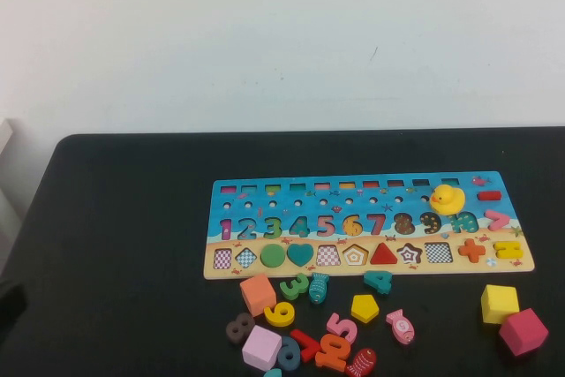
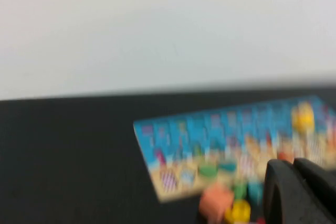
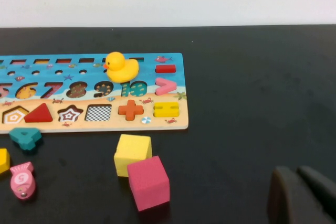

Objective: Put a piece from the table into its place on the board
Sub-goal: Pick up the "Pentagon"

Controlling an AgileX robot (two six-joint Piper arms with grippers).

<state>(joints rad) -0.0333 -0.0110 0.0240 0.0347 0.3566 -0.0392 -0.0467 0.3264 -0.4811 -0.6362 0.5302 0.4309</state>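
left wrist view: blurred | left end effector (image 2: 302, 192): edge-cropped | right end effector (image 3: 304, 195): edge-cropped

The scene is looked down on from the raised high view, the whole board (image 1: 366, 225) seen across the table (image 1: 115, 245). From the left wrist, the board's near-left end is caught low and blurred. From the right wrist, its right end is seen closer. The duck (image 1: 447, 199) is shared by all three.
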